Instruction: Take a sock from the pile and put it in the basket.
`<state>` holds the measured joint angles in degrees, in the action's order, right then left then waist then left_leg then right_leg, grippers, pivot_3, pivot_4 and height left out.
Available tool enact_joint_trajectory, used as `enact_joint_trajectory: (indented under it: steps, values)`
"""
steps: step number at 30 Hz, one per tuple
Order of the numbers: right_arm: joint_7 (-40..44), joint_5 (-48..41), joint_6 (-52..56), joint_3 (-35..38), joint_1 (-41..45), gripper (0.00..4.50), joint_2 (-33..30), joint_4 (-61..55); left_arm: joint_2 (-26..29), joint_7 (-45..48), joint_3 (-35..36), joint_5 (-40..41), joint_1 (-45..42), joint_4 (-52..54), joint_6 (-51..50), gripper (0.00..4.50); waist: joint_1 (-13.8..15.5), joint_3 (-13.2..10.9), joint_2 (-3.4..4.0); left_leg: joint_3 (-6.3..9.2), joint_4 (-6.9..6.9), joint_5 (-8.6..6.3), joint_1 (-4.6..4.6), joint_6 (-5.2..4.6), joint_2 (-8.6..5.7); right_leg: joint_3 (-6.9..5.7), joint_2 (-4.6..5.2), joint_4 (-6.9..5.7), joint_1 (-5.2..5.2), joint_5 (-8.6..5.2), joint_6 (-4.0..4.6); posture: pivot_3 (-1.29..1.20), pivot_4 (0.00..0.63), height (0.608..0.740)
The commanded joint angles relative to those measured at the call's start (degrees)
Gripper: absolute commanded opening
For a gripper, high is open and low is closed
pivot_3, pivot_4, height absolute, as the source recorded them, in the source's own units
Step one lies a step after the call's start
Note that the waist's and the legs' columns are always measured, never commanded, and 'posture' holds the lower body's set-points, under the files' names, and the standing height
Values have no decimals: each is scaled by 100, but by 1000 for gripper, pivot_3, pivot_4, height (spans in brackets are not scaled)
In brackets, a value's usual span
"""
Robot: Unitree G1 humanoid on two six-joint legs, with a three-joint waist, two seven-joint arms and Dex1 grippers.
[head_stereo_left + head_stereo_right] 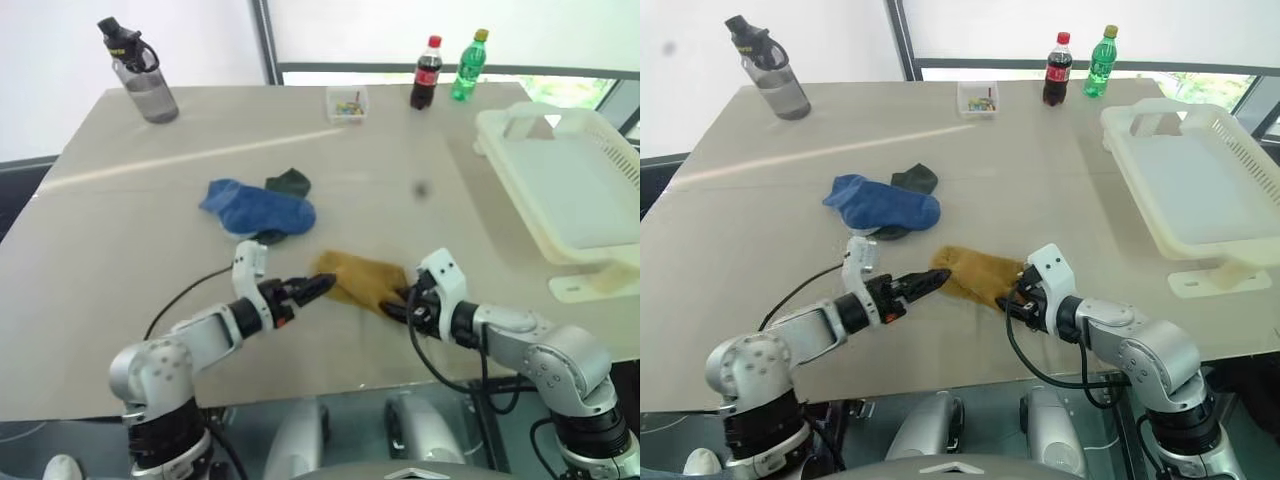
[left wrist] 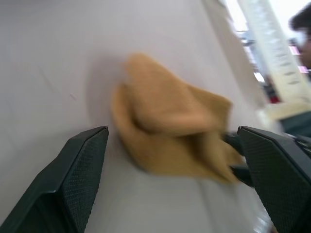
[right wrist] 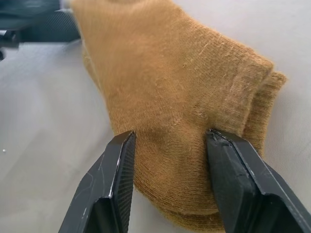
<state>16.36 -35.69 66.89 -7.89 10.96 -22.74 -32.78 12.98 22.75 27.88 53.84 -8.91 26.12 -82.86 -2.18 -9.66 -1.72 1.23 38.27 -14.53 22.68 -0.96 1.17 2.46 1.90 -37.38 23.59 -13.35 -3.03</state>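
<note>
The right tool (image 3: 167, 182) pinched the mustard sock (image 1: 362, 279) on the table (image 1: 150, 250), ready for the basket (image 1: 590, 130), while the left tool (image 2: 170, 179) gaped empty beside it.

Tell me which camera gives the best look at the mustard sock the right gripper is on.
The right wrist view: the mustard sock is close and sharp, knit and folded cuff clear, the right gripper pinching it. The left wrist view shows it blurred between the open left gripper. The head views show it small on the table.
</note>
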Motion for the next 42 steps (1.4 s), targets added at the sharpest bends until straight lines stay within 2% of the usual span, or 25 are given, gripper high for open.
enact_joint_trajectory:
  steps: [1,3,8,13,21,27,36,39,42]
  values:
    - [-94,185,91,22,-65,2390,-59,237,298,391,411,981,118,-38,-303,4485,3,0,0,2,0,0,0,0,2,-1,1,0,0,-7,13,0,150,740]
    - [-103,193,79,10,-66,2390,-37,246,343,307,464,1124,101,-192,-236,4485,13,1,0,8,1,0,0,0,5,-4,4,-1,-1,-12,22,0,150,740]
    - [-107,231,74,25,-56,2390,-26,250,-151,-881,695,985,-289,-930,-238,4485,26,4,-5,11,3,0,-2,1,2,-5,7,0,-4,-12,22,0,150,740]
    - [-115,248,80,67,-69,2390,-38,235,-199,-1414,452,938,-307,-977,-553,4485,22,7,-5,12,0,0,1,1,-5,-4,7,0,-2,0,41,0,150,740]
    - [-139,302,73,51,-22,2390,52,254,-309,-1793,-256,458,-558,-1305,-288,4485,85,77,22,13,0,0,-8,1,-15,-5,11,1,-7,-12,24,0,150,740]
    - [-125,343,62,19,5,2390,86,271,-282,-1617,-930,129,-945,-1620,-95,4485,152,105,44,13,0,0,-15,1,-22,-3,12,5,-10,-13,22,0,150,740]
    - [-132,399,56,46,28,2390,155,290,177,-664,-2348,-763,-1289,-1804,1143,4485,151,108,51,15,-3,0,-9,1,-23,-4,13,14,-9,-13,23,0,150,740]
    - [-122,410,50,51,71,2390,157,308,242,-193,-2406,-708,-1354,-1719,1466,4485,152,108,51,18,-5,0,-6,1,-19,-7,14,19,-9,-13,22,0,150,740]
    - [-91,426,30,57,114,2390,139,351,210,240,-1999,-283,-1482,-1725,1618,4485,141,95,52,20,-6,0,9,1,-16,-11,14,30,-5,-13,22,0,150,740]
